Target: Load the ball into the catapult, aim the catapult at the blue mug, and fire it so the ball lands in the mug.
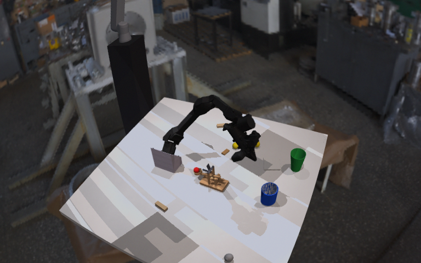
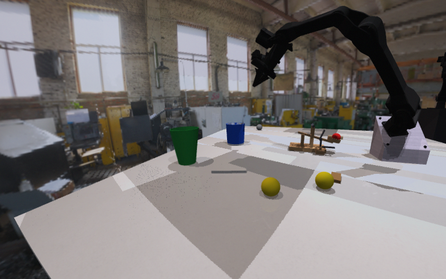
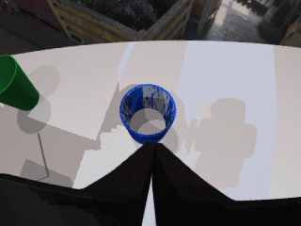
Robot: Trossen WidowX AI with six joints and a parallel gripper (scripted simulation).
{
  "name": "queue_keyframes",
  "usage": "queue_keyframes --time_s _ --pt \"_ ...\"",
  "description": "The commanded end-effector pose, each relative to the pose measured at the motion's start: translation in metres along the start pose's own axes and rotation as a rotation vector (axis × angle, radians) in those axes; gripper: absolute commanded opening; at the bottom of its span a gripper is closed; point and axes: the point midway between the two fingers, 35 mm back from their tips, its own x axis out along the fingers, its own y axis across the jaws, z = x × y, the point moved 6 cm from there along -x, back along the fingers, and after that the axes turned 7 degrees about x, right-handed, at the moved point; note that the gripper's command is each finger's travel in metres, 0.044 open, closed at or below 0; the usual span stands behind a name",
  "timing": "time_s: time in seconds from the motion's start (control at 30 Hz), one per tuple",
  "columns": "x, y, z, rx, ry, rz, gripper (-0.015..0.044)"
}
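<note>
At mid-counter (image 1: 186,229) (image 2: 197,213) (image 3: 230,71), the wooden catapult (image 1: 214,182) (image 2: 307,147) sits upright on its flat base. Its long axis extends from the cup end, nearest the arm base (image 1: 163,163) (image 2: 376,147), toward the opposite end, which points roughly at the blue mug (image 1: 268,196) (image 2: 234,133) (image 3: 135,99). Exact alignment cannot be determined. The red ball (image 1: 196,170) (image 2: 335,136) is seated in the cup of the throwing arm, which slopes down toward that end.

The pincer (image 1: 255,158) (image 2: 254,85) (image 3: 153,150) is fully closed with its tips together and grips nothing. It is suspended above the counter, apart from the catapult.

The green cup (image 1: 297,159) (image 2: 184,145) (image 3: 18,89) stands upright to one side of the catapult-to-mug line. In the top view, the robot arm (image 1: 203,107) (image 2: 378,39) partly covers two yellow balls (image 1: 235,145) (image 2: 270,186); the exterior view shows both in full, one just beside a wooden block (image 1: 225,152) (image 2: 337,177). A second block (image 1: 160,206) lies near the catapult's cup-end side in the top view. A grey ball (image 1: 228,257) (image 2: 259,127) is located well apart from the catapult. Only the wrist view exposes the mug's inside bottom; the catapult lies outside that view.
</note>
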Motion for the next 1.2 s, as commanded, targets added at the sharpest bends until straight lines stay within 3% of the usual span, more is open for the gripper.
queue_keyframes --time_s 0.0,1.17 --pt "0.003 0.008 -0.010 -0.059 0.022 -0.029 0.0000" --pt "-0.004 0.063 -0.172 -0.949 0.461 -0.297 0.0000"
